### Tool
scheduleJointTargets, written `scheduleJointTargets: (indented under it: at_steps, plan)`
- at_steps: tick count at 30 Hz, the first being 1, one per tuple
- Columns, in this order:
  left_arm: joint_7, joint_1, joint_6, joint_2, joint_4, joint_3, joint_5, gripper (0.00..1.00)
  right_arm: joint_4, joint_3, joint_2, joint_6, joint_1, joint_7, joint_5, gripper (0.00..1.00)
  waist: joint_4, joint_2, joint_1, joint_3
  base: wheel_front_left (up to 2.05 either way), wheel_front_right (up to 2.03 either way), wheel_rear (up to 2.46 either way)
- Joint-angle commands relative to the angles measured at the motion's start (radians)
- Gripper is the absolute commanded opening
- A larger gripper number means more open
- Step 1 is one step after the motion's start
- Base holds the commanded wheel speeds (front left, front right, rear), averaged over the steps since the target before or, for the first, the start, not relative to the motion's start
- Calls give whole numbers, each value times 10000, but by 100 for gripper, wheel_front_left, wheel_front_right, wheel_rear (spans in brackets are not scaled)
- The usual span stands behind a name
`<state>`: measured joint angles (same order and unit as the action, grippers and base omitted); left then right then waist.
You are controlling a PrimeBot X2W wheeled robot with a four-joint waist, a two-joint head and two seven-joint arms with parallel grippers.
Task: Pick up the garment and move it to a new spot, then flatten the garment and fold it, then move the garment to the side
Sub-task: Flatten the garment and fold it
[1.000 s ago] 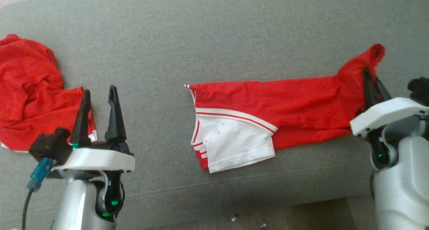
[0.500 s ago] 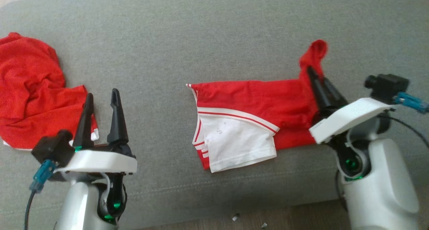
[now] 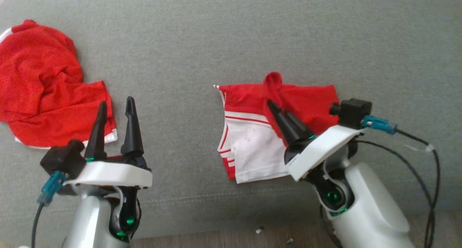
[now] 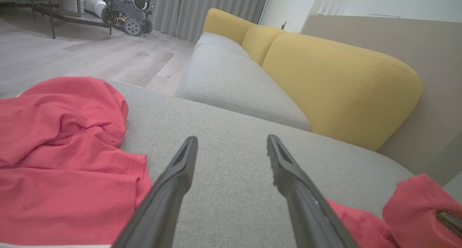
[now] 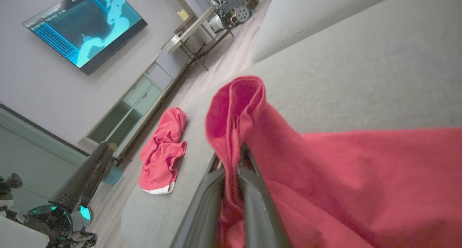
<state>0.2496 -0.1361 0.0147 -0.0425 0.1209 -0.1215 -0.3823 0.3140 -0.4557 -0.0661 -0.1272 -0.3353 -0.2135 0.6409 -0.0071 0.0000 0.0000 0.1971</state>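
Observation:
The garment (image 3: pixel 252 139) is red with a white panel and red-white stripes, lying on the grey cushion (image 3: pixel 216 42) right of centre. My right gripper (image 3: pixel 276 107) is shut on the garment's red end, held up and carried leftward over the rest of the cloth; the pinched fold (image 5: pixel 238 107) stands up past the fingertips. My left gripper (image 3: pixel 115 105) is open, low at the lower left, with nothing between its fingers (image 4: pixel 180 168).
A second red garment (image 3: pixel 43 96), crumpled, lies at the cushion's left, just beyond my left gripper. The cushion's front edge (image 3: pixel 216 222) runs along the bottom, with wood floor below. A yellow-backed sofa (image 4: pixel 325 78) stands behind.
My right gripper has carried the garment's right end leftward, folding the long red part over onto the white panel. The left gripper has stayed open and still. The camera shifted slightly.

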Motion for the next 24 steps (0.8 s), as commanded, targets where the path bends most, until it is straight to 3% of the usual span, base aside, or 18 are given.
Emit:
scheduleJointTargets:
  at_steps: [1, 12, 13, 14, 15, 20, 24]
  plan:
    - [122, -402, 22, -78, -245, 225, -40, 100, -77, -426, 157, -35, -289, 251, 278, 0, 136, 0, 0, 70, 0, 0, 0]
    - [122, -484, 96, -78, -183, 73, -122, 100, 1551, -1351, 158, -35, -873, 1537, 1128, 0, 557, 0, 0, 308, 0, 0, 0]
    - [122, -479, 96, -78, -175, 71, -124, 100, 1756, -1387, 158, -35, -950, 1657, 1168, 14, 576, 0, 0, 315, 0, 0, 0]
    - [122, -478, 96, -78, -170, 67, -126, 100, 1922, -1449, 158, -35, -1026, 1753, 1221, 69, 590, 0, 0, 324, 0, 0, 0]
    - [122, -481, 98, -78, -168, 65, -126, 100, 2051, -1519, 158, -35, -1086, 1810, 1351, 100, 597, 0, 0, 331, 0, 0, 0]
    - [122, -463, 146, -78, -151, 118, -142, 100, 2326, -1894, 158, -35, -1386, 2085, 1754, 100, 483, 0, 0, 288, 0, 0, 0]
    - [122, -417, 159, -78, -133, 153, -139, 100, 2408, -1624, 158, -35, -1651, 2447, 1354, 100, 290, 0, 0, 160, 0, 0, 0]
